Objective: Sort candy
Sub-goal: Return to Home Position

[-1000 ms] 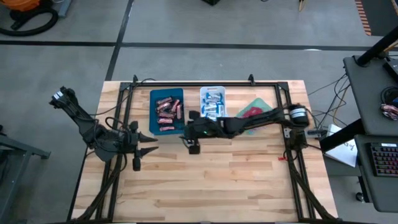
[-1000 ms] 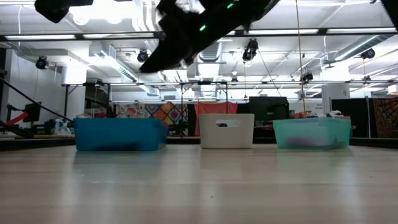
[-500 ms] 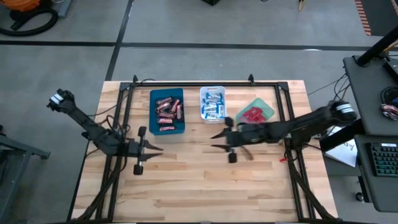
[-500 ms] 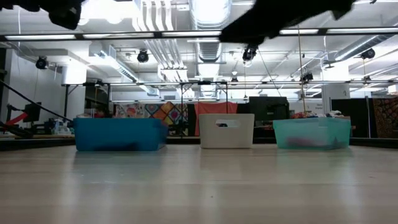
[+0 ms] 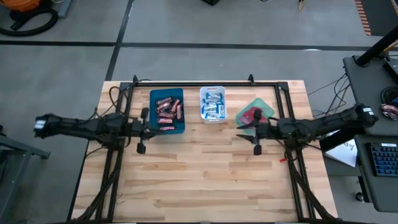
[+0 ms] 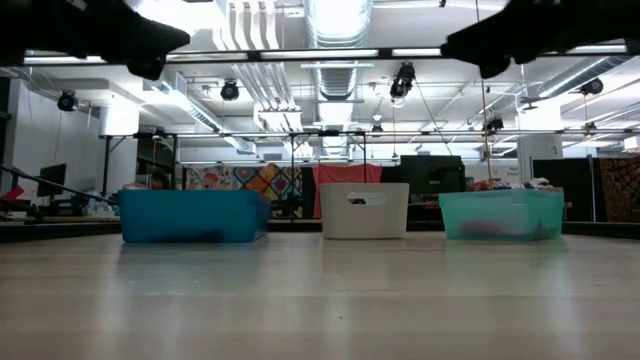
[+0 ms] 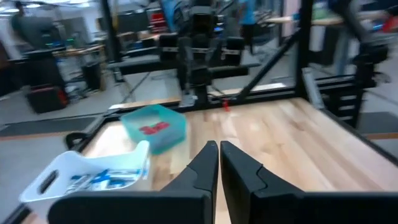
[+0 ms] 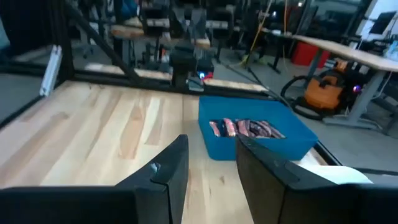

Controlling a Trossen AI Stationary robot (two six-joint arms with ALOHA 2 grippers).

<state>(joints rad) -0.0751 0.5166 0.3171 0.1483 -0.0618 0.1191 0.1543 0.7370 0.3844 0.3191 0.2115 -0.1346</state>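
Note:
Three trays stand in a row at the table's far side. The blue tray [image 5: 153,94] holds dark brown-red candy bars [image 5: 166,113]. Blue-and-white bars [image 5: 212,107] fill the white tray [image 5: 203,93], and red packets [image 5: 252,116] lie in the green tray [image 5: 267,107]. My left gripper [image 5: 154,127] is shut and empty, hovering level at the blue tray's near left corner. By the green tray's near side my right gripper [image 5: 240,126] hovers, open, with nothing between its fingers [image 8: 177,155]. Both point toward the table's middle.
A black frame [image 5: 205,83] runs around the table's far side and both flanks, close behind the trays. Bare wood [image 5: 199,174] fills the table's near half. A small red item [image 5: 282,159] lies by the frame's right rail.
My right gripper has drawn back from between the blue and white trays toward the table's right edge, ending beside the green tray. My left arm has stretched out level, and its gripper has shifted slightly toward the far edge and has shut on nothing.

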